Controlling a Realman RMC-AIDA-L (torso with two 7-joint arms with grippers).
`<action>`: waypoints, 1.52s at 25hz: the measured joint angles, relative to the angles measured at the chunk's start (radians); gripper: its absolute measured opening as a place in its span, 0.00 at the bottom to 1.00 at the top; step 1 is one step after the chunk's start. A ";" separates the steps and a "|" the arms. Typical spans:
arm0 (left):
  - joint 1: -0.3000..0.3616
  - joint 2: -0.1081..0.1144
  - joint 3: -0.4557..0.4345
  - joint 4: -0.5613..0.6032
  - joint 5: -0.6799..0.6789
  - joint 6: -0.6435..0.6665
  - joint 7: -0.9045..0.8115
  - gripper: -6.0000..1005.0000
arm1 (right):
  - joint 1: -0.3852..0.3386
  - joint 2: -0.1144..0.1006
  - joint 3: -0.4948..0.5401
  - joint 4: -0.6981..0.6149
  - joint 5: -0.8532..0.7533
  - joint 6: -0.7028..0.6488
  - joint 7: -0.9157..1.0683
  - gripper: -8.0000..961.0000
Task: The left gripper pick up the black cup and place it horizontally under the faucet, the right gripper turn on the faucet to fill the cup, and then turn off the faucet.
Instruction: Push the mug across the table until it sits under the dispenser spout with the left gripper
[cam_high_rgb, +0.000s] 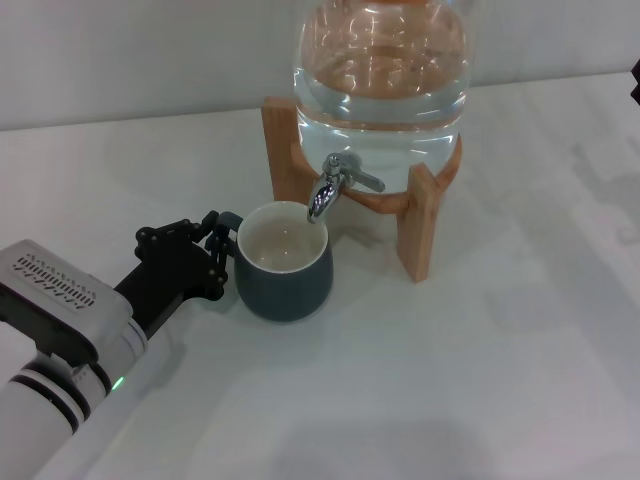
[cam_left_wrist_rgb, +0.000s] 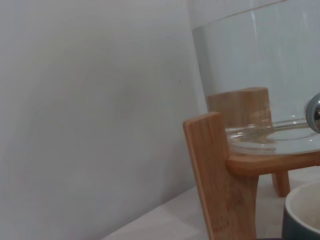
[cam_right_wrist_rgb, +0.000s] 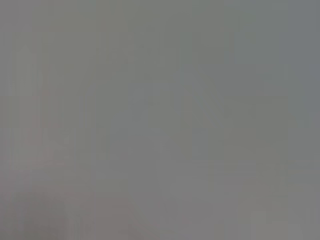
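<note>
I'm seeing the left gripper (cam_high_rgb: 222, 243) sitting at the cup's (cam_high_rgb: 284, 275) handle side, its fingers closed around the handle. The cup is standing upright on the white table (cam_high_rgb: 500, 380), its mouth directly under the faucet (cam_high_rgb: 335, 183) spout — no water is running. The faucet is sticking out of a glass jar (cam_high_rgb: 380, 70) resting on a wooden stand (cam_high_rgb: 420, 225). A plain pale wall is running behind. The right gripper isn't showing — its wrist view is giving me blank grey.
</note>
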 joint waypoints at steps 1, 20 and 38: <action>-0.002 0.000 0.000 0.000 0.000 -0.001 0.000 0.13 | 0.000 0.000 0.000 0.000 0.000 0.000 0.000 0.88; -0.022 0.000 0.000 -0.004 0.017 -0.026 -0.002 0.13 | 0.002 0.000 0.000 0.000 0.000 0.000 0.000 0.88; -0.022 -0.001 0.000 0.000 0.016 -0.027 -0.002 0.14 | 0.009 0.000 0.000 0.000 0.000 -0.002 0.000 0.88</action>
